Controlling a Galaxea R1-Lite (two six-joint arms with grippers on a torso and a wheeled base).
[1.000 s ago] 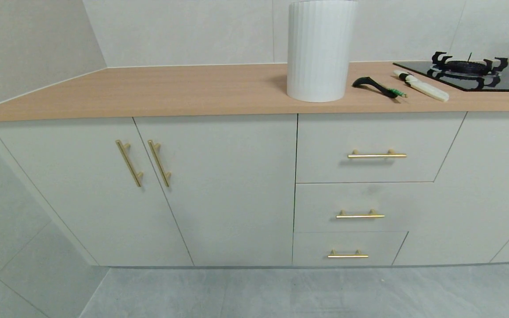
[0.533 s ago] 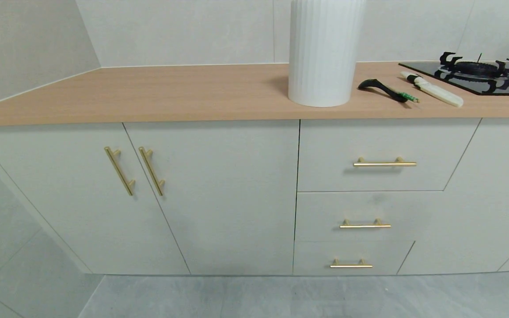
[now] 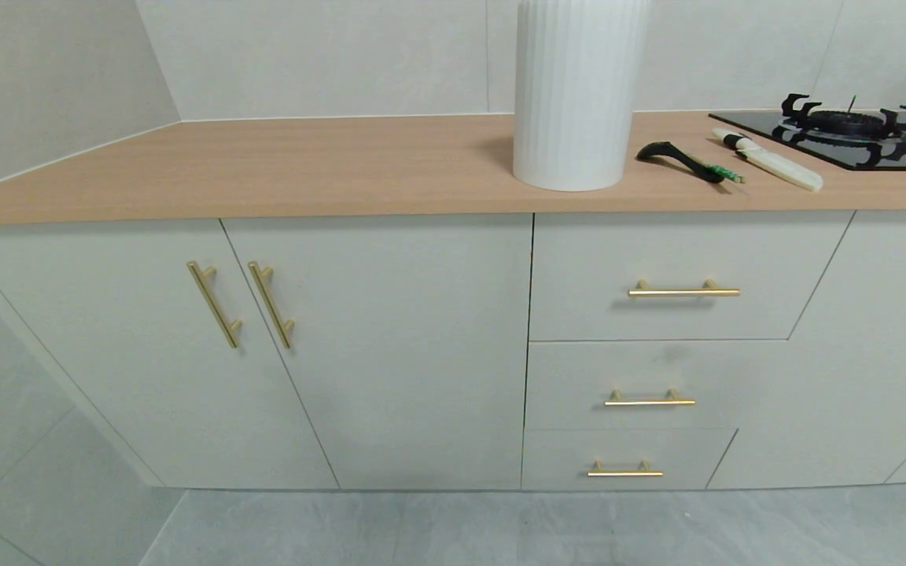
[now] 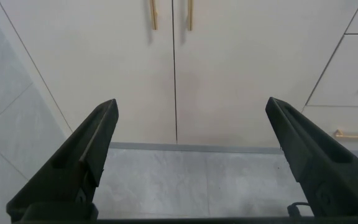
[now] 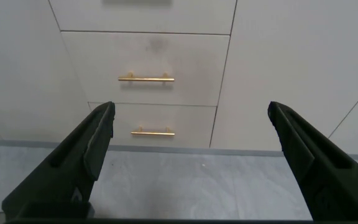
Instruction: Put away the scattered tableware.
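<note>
both the left gripper [image 4: 191, 107] and the right gripper [image 5: 191, 109] hang low before the cabinet fronts [image 3: 390, 338], spread wide and empty. the 2 utensils, a black-handled tool [image 3: 679, 160] and a white knife [image 3: 771, 160], lie slantwise on the counter [image 3: 303, 169], well above and off to the right (nearer the right arm, i'd judge).

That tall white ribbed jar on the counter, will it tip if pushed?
Likely, if pushed high: the jar stands taller than its base is wide. Its vertical ribs probably aid grip. Weight is unclear; contents are hidden.
</note>
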